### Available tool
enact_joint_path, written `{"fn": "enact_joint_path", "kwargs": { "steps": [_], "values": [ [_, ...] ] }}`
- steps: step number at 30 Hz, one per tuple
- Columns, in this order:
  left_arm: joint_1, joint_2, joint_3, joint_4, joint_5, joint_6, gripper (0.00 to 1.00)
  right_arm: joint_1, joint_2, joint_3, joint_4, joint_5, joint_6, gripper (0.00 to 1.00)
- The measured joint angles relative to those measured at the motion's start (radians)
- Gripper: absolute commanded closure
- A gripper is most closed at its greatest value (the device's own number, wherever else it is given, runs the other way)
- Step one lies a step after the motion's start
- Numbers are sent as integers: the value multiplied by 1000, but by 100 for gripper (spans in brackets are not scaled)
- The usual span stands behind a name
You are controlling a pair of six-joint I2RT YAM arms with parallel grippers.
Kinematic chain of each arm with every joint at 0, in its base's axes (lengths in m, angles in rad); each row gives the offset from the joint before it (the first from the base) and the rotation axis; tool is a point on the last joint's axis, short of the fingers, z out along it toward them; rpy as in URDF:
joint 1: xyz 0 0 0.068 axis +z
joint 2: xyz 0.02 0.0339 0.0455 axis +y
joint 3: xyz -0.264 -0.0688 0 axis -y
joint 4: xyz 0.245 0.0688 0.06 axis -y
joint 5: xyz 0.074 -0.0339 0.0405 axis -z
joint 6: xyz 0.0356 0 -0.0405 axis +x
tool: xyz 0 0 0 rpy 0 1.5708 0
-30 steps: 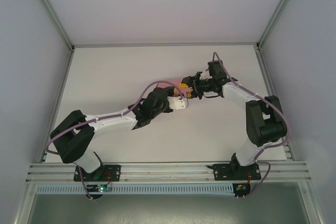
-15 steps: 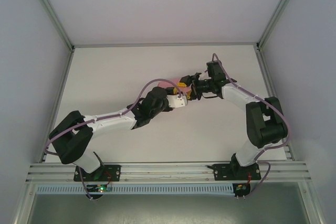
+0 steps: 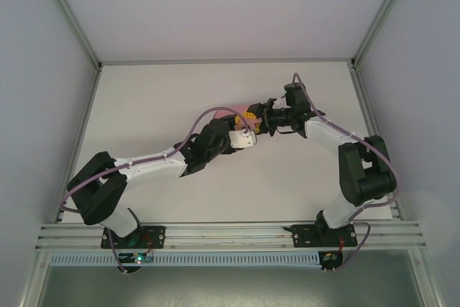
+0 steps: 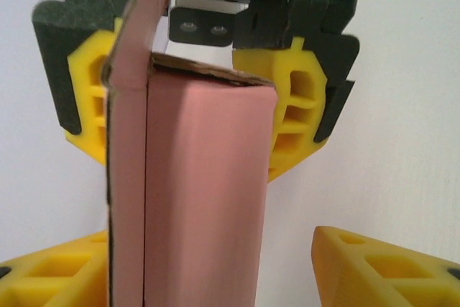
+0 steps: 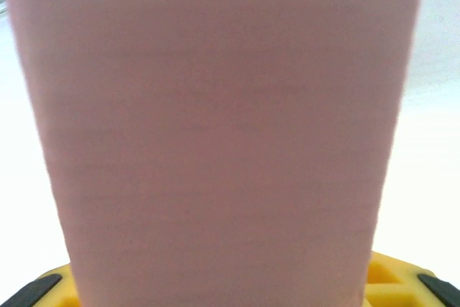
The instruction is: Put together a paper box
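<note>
Over the middle of the tabletop (image 3: 158, 91), the paper box (image 4: 201, 192) lies between the left gripper (image 3: 246, 129) and the right gripper (image 3: 256, 116), whose fingers (image 4: 295, 116) sit on both sides of it.

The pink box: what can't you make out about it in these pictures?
- Left wrist view: the paper box runs off the bottom edge, so its near end is cut off. Its far end faces away.
- Right wrist view: it is too close and blurred. Creases are unreadable and the lower end is cut off by the bottom edge.
- Top external view: it is too small to read and mostly covered by the grippers.
</note>
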Motion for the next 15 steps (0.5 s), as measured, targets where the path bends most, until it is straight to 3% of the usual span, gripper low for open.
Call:
{"fn": "enact_joint_path", "kwargs": {
  "steps": [4, 11, 15],
  "values": [
    [3, 0, 4, -6, -31, 3, 53, 2, -2, -8, -5, -16, 5, 68],
    [4, 0, 6, 5, -32, 12, 53, 1, -48, -39, 13, 10, 30, 68],
    [4, 0, 7, 21, -27, 26, 65, 1, -73, -48, 17, 32, 27, 59]
  ]
}}
